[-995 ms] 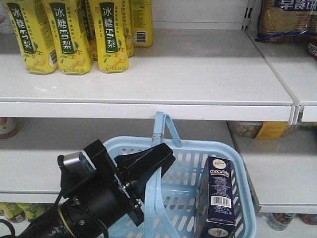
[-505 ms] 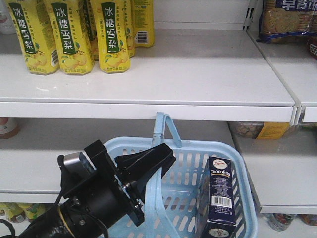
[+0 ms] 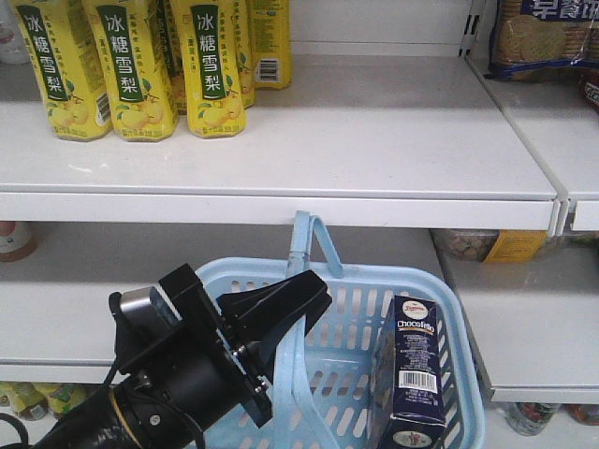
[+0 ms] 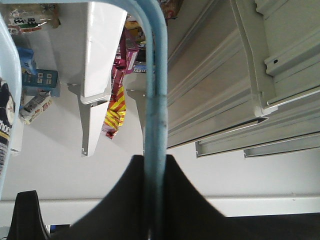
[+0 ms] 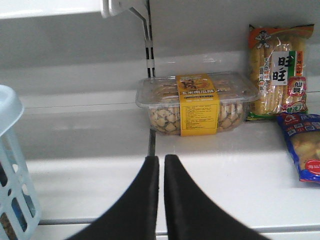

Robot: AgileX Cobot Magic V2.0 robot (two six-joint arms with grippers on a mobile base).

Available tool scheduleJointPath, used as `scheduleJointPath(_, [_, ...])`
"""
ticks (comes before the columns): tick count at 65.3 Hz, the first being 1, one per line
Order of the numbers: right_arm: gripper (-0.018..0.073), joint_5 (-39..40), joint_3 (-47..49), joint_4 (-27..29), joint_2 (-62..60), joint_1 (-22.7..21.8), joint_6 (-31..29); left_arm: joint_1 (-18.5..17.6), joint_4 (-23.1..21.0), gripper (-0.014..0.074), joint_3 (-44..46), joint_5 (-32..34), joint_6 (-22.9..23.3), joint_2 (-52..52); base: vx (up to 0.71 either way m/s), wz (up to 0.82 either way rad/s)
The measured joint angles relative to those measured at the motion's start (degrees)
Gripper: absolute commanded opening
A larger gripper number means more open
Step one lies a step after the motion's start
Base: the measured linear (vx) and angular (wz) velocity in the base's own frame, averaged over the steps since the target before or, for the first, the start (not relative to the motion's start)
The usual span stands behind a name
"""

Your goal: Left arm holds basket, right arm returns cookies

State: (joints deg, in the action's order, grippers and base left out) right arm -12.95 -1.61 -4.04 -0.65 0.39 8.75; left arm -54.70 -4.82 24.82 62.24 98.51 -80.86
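The light blue basket (image 3: 460, 348) hangs in front of the lower shelf. My left gripper (image 3: 298, 297) is shut on its hoop handle (image 3: 300, 245). In the left wrist view the handle (image 4: 155, 95) runs straight up from between the two black jaws of that gripper (image 4: 155, 167). The dark navy cookies (image 3: 415, 367) stand upright in the basket's right end, barcode facing out. My right gripper (image 5: 161, 160) is shut with nothing in it and points at the lower shelf, just right of the basket (image 5: 12, 165). The right arm is out of the front view.
Yellow drink cartons (image 3: 131, 65) stand at the back left of the upper shelf (image 3: 374, 140). A biscuit pack (image 3: 541, 37) sits top right. Ahead of the right gripper are a clear snack tub (image 5: 197, 102), a rice-cracker bag (image 5: 277, 70) and a blue bag (image 5: 304, 145).
The shelf contents sit in the same place in the front view as a second ago. The left gripper keeps its hold on the handle and the carton has barely shifted.
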Motion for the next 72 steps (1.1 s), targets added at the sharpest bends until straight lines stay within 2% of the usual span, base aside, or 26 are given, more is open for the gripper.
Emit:
scheduleJointPath(55, [-0.0006, 0.00, 0.00, 0.00, 0.00, 0.00, 0.00, 0.00, 0.00, -0.0003, 0.00, 0.00, 0.00, 0.00, 0.00, 0.00])
scheduleJointPath(72, [-0.0006, 3.13, 0.00, 0.00, 0.00, 0.00, 0.00, 0.00, 0.00, -0.0003, 0.00, 0.00, 0.00, 0.00, 0.00, 0.00])
